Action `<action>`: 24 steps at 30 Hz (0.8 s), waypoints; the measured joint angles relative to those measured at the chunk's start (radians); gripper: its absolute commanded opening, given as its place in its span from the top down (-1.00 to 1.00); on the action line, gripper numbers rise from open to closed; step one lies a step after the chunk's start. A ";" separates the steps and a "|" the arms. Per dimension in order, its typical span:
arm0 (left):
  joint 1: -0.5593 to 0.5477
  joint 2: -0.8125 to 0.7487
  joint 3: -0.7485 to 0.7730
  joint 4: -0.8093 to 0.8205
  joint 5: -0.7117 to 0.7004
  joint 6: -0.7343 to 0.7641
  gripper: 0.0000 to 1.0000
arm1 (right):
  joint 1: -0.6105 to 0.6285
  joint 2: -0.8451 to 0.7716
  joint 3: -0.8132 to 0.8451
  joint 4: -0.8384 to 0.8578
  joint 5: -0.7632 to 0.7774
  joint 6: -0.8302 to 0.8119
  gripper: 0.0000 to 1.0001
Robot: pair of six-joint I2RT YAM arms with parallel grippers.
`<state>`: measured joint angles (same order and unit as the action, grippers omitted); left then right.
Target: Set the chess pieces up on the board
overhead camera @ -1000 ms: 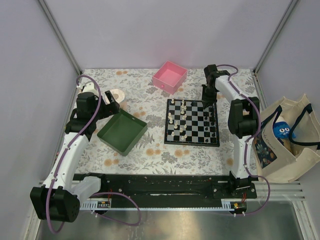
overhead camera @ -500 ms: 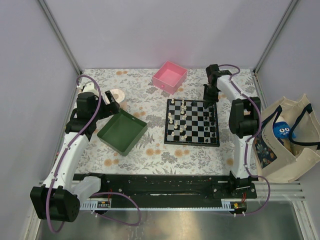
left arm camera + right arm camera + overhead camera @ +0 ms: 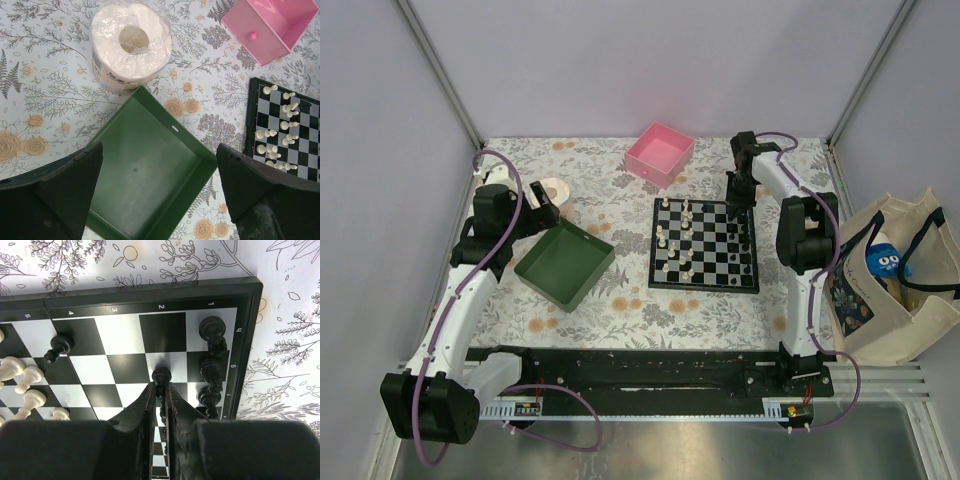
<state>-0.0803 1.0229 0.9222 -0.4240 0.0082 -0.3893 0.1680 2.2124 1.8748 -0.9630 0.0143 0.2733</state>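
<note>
floral table: right pincer still clamps black piece over board; left pincer stays wide open.

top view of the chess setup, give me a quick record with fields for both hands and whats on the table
right hand: shut on a black piece, above the board's far right part
left hand: open, over the green tray, holding nothing
white pieces: bunched on the board's left half
black pieces: mostly along its right edge
off the board: pink box, wrapped paper roll
</note>
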 measured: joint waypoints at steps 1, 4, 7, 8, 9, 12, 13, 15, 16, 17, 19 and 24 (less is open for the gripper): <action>0.000 0.000 0.000 0.000 0.000 0.000 -0.98 | 0.000 0.006 0.000 0.000 0.000 0.000 0.72; 0.000 0.000 0.000 0.000 0.000 0.000 -0.98 | 0.000 0.014 0.000 0.000 0.000 0.000 0.71; 0.000 0.000 0.000 0.000 0.000 0.000 -0.98 | -0.001 0.014 0.000 0.001 0.000 0.000 0.71; 0.000 0.000 0.000 0.000 0.000 0.000 -0.98 | -0.002 0.014 0.001 0.001 0.000 0.000 0.67; 0.000 0.000 0.000 0.000 0.000 0.000 -0.98 | -0.002 0.014 0.001 0.001 0.000 0.000 0.66; 0.000 0.000 0.000 0.000 0.000 0.000 -0.98 | -0.003 0.014 0.001 0.001 0.000 0.000 0.55; 0.000 0.000 0.000 0.000 0.000 0.000 -0.98 | -0.004 0.014 0.001 0.001 0.000 0.000 0.50; 0.000 0.000 0.000 0.000 0.000 0.000 -0.98 | -0.005 0.014 0.001 0.001 0.000 -0.001 0.45; 0.000 0.000 0.000 0.000 0.000 0.000 -0.98 | -0.005 0.014 0.001 0.000 0.000 -0.001 0.45; 0.000 0.000 0.000 0.000 0.000 0.000 -0.98 | -0.005 0.014 0.001 0.000 0.000 -0.001 0.44; 0.000 0.000 0.000 0.000 0.000 0.000 -0.98 | -0.006 0.014 0.001 0.000 0.000 -0.001 0.34; 0.000 0.000 0.000 0.000 0.000 0.000 -0.98 | -0.006 0.014 0.021 -0.006 -0.008 -0.005 0.30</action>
<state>-0.0803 1.0225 0.9222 -0.4240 0.0086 -0.3893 0.1616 2.2265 1.8961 -0.9691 0.0063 0.2684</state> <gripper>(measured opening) 0.988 0.349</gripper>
